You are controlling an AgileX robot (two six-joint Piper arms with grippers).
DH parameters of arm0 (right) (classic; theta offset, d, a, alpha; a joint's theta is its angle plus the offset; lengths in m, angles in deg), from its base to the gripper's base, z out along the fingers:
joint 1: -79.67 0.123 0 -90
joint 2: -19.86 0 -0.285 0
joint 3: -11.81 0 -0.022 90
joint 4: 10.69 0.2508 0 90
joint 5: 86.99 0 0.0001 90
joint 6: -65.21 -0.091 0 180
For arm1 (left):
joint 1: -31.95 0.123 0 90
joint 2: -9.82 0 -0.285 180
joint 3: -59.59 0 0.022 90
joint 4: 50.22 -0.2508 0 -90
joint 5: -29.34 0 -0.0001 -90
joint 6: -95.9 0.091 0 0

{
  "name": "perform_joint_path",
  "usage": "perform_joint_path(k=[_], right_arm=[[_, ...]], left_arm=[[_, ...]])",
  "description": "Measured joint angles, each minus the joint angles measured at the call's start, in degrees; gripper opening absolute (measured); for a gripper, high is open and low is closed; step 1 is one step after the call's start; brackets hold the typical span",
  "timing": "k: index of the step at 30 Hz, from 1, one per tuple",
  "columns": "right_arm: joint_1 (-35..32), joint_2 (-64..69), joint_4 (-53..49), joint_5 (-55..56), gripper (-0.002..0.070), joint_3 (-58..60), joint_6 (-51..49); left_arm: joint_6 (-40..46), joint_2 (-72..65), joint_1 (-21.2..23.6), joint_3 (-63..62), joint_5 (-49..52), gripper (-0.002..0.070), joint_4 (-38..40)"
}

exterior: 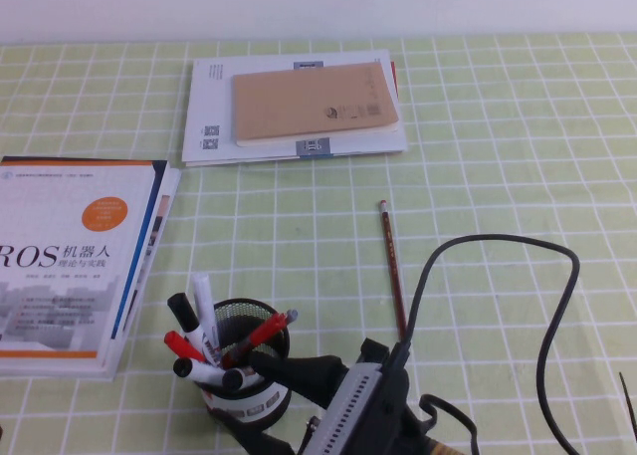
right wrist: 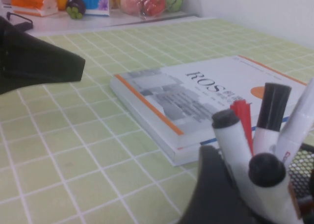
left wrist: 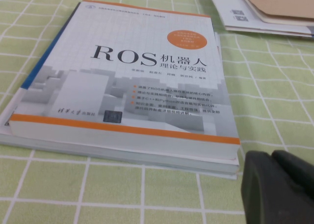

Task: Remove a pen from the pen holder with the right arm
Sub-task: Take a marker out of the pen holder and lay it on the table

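While right gripper (right wrist: 147, 109) hangs jaws wide beside black mesh pen holder (exterior: 261, 314), white black-capped markers (exterior: 209, 373) inside look light, stiff, slick; pinch high on barrel. Left gripper (left wrist: 282, 189) beside white ROS textbook (left wrist: 147, 87), state untellable.

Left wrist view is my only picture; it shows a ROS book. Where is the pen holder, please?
Observer: The pen holder stands on the table, right of the book.
Operator: My left gripper hangs beside that book. Is the right gripper there?
Observer: Yes, the right gripper is at the holder, open, holding nothing.
Operator: Is any pen out?
Observer: A pencil lies on the table, right of the holder.
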Motion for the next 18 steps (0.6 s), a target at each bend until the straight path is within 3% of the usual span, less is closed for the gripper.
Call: perform_joint_path(k=[18], right_arm=[[0.0, 2.2, 4.6, -3.3, 0.0340, -3.2, 5.2]], left_arm=[[0.0, 0.0, 0.0, 0.0, 0.0, -0.0008, 0.0]])
